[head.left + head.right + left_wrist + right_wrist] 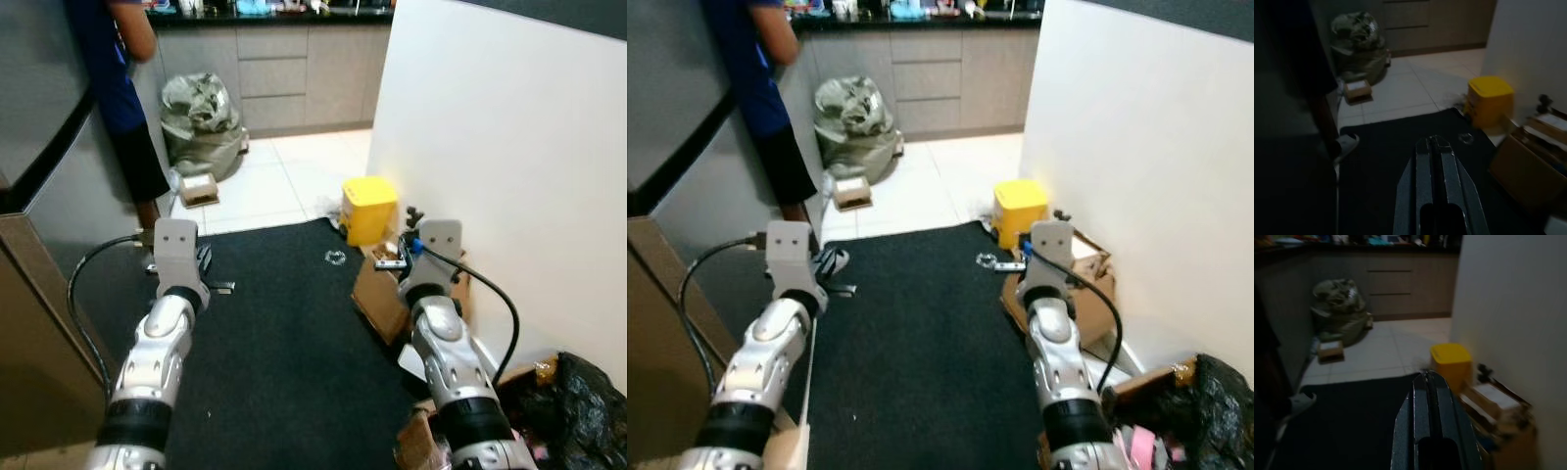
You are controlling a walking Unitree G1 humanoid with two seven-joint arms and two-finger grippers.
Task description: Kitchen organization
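Both arms reach forward over a black floor mat (284, 333). My left gripper (1434, 140) is shut with nothing held and hangs above the mat's left edge. My right gripper (1426, 375) is also shut and empty, pointing toward a yellow lidded bin (369, 208) at the foot of the white wall. The kitchen counter (284, 12) with grey drawers runs across the back, with several items on its dark top. In the eye views the wrist mounts (176, 245) (438, 245) hide the fingers.
A person in a blue shirt (118, 78) stands at the left by a grey cabinet. A full rubbish bag (201, 122) and a small box (199, 188) sit on the tiles. An open cardboard box (387, 294) and a black bag (578, 401) line the wall (509, 176) on the right.
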